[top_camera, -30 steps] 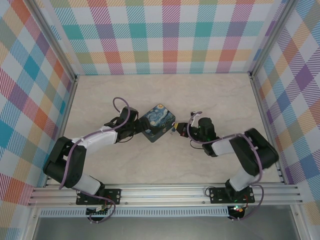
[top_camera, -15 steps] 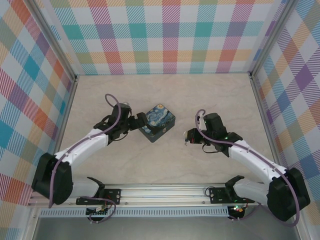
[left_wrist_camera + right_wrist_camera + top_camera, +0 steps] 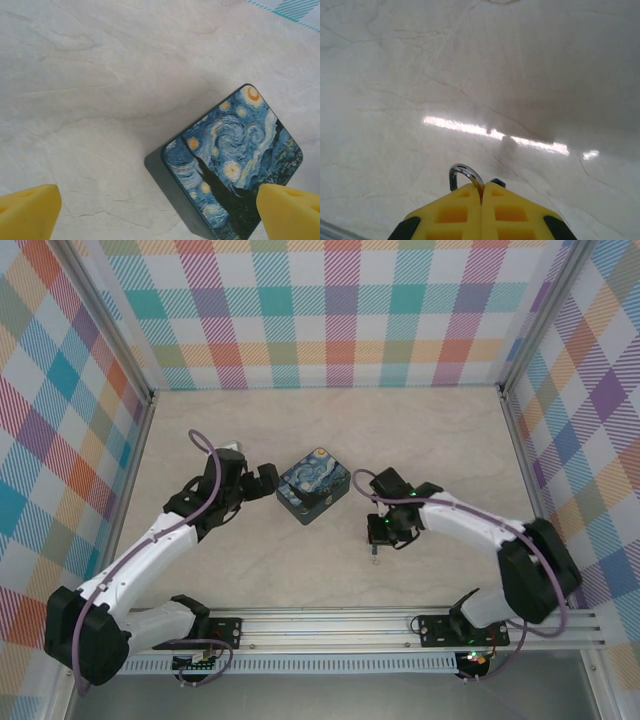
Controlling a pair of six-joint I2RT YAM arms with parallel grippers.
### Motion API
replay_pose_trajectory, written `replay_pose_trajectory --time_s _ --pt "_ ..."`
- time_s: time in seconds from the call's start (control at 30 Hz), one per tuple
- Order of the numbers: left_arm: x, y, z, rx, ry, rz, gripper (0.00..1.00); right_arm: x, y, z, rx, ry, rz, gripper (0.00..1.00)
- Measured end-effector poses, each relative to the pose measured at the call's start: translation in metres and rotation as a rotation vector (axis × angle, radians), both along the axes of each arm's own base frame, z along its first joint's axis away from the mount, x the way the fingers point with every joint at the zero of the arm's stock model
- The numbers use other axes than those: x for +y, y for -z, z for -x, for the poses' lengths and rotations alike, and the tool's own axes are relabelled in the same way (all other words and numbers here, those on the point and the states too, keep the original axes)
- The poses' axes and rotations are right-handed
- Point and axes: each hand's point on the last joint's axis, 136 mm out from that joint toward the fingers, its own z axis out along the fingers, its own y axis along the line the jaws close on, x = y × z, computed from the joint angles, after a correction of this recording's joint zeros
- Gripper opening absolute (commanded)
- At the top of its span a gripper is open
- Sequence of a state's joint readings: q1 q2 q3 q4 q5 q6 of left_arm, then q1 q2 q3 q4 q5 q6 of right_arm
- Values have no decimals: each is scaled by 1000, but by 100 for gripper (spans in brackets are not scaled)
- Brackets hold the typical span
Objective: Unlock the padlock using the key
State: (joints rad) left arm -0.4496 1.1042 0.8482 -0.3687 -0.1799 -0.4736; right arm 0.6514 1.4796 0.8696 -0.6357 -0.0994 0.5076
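The right gripper hangs low over the pale marbled table. It is at about 4 o'clock from the dark-blue, round-cornered tin box painted with a Starry Night scene, and apart from it. Its tips point toward 6 o'clock, to the near edge with the aluminium rail.

From its own wrist camera, the right gripper has its jaws pressed narrow, and its yellow fingers meet along a thin seam. They are clamped on the tiny blue padlock with a thin metal shackle. The shackle curves out at 11 o'clock from the tips, and a sliver of the blue body shows at 1 o'clock (the rest is hidden between the pads). A bright streak of glare crosses the table beyond it.

The left gripper sits at 9 o'clock from the tin box, just beside its corner and pointing toward 3 o'clock. It does not touch the tin. In the left wrist view the jaws are wide and hold nothing (one yellow fingertip sits at 8 o'clock in the picture, the other at 4 o'clock). The tin box lies flat on the table between them, nearer the 4 o'clock fingertip, with its lid on and one corner toward the camera.

Plaid walls in many colours close the table in at 9, 12 and 3 o'clock.
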Motion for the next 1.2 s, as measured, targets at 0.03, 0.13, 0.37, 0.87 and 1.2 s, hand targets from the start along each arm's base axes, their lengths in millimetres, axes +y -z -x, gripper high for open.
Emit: replay_pose_trajectory --time_s 0.03,0.13,0.37,0.87,1.2 --pt "2 -1 0 -5 -4 -5 100 2 4 -2 9 -3 9 1" --pt "5 -5 1 -21 -7 -21 100 5 16 -4 39 -8 33 2" --pt "9 -10 0 -40 -19 -35 100 12 16 -12 18 -10 22 21" --pt "20 -24 0 -92 -65 -45 100 -5 -59 -43 -274 11 -53 51" --pt "69 -12 14 -150 -212 -203 100 -78 -106 -71 -645 75 -24 76"
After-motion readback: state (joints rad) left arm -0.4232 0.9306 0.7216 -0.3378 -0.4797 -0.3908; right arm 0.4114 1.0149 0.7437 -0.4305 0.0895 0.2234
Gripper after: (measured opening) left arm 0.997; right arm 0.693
